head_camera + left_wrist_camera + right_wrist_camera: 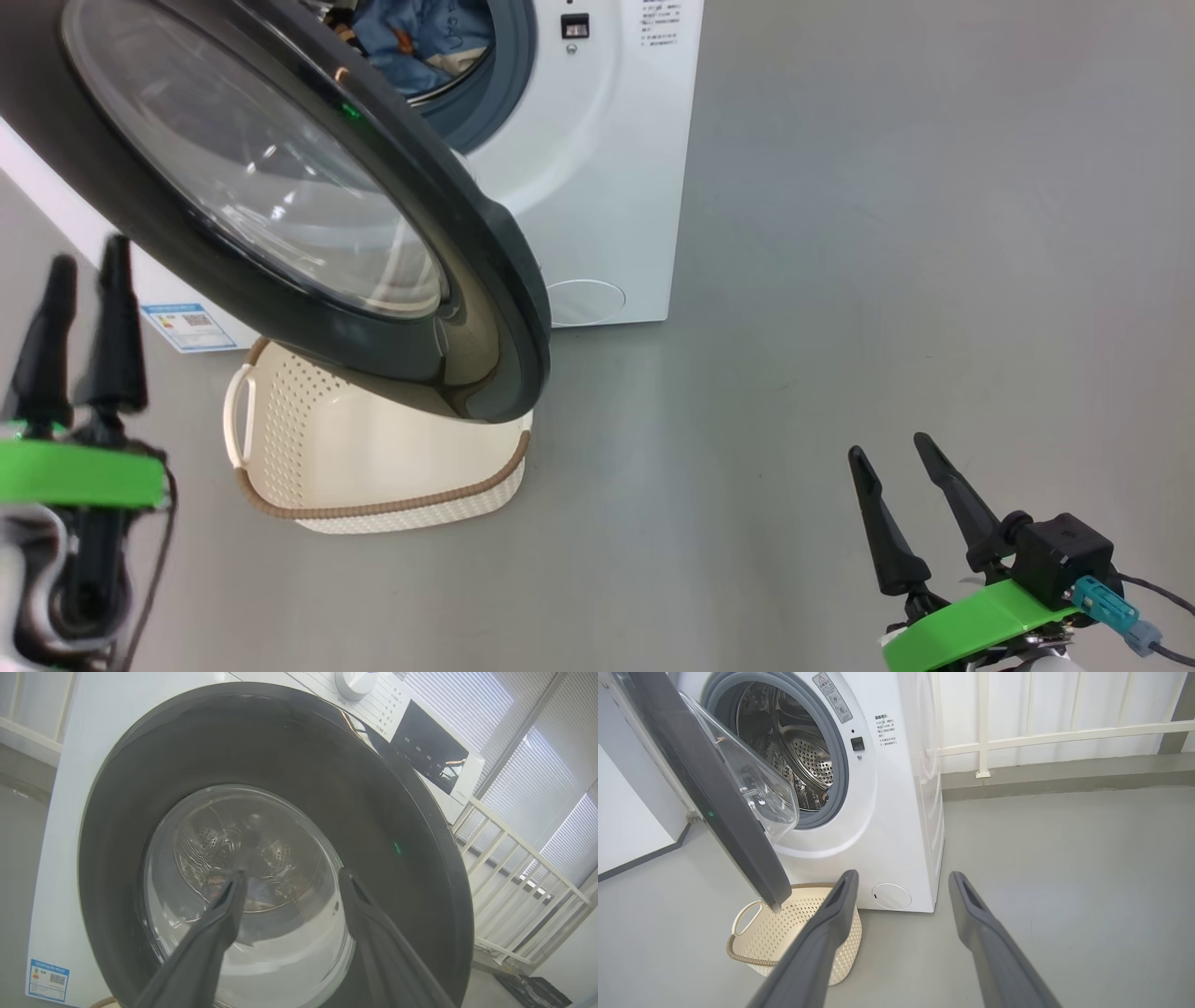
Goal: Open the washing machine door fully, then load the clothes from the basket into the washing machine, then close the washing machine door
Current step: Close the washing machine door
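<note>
Washing machine (896, 812), a big white front-loading box, stands on grey floor (887, 233). Its round door (308, 215), glossy black rim around bulging clear glass, hangs half open over the cream perforated plastic basket (392, 509). Light blue clothes (420, 42) lie inside the drum (808, 760). Left gripper (292, 875) and right gripper (887, 446) hold nothing, fingers apart.

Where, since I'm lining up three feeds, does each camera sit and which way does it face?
Head view: on the robot's head, looking down at the half-open washing machine door, the basket below it, the clothes inside the washing machine; left gripper and right gripper, open.
Left wrist view: on the left wrist, facing the door's outer face; the left gripper shows.
Right wrist view: on the right wrist, facing the machine's front; the right gripper shows.
Shared: head and right wrist views show the basket.
</note>
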### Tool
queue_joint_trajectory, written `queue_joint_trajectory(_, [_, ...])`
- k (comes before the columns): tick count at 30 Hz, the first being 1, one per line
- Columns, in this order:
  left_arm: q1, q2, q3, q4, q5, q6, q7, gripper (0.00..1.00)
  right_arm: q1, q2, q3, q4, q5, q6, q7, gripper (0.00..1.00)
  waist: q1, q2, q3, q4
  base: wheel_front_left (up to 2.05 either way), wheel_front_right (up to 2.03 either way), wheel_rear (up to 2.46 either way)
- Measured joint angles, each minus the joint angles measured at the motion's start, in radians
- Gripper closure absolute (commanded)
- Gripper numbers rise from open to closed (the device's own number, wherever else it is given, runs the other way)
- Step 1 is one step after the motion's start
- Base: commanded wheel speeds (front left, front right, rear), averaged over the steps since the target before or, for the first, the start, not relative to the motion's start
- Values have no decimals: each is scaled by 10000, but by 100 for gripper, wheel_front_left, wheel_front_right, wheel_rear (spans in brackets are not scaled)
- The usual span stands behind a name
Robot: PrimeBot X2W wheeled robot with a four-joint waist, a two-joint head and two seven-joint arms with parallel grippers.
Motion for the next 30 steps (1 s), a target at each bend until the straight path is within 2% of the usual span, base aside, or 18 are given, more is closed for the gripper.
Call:
queue_joint_trajectory(4, [278, 286, -408, 416, 951, -15, -738, 0, 9, 4, -21, -46, 0, 0, 0, 0, 0, 0, -21, 19, 0, 0, 0])
queue_joint_trajectory(11, [730, 222, -410, 606, 2541, -44, -941, 0, 121, 19, -48, -140, -2, 0, 0, 0, 0, 0, -49, 76, 0, 0, 0])
queue_joint_trajectory(18, [1320, -161, -82, 324, 4217, -21, -982, 0, 205, 33, -52, -146, -2, 0, 0, 0, 1, 0, -78, 104, 0, 0, 0])
queue_joint_trajectory(22, [1782, -395, 98, 150, 5068, 224, -982, 0, 212, 35, -54, -148, -2, 0, 0, 0, 0, 0, -113, 116, 0, 0, 0])
queue_joint_trajectory(30, [2611, -943, 485, -15, 6011, 324, -982, 0, 245, 29, -65, -159, -4, 0, 0, 0, 1, 0, -231, 89, 0, 0, 0])
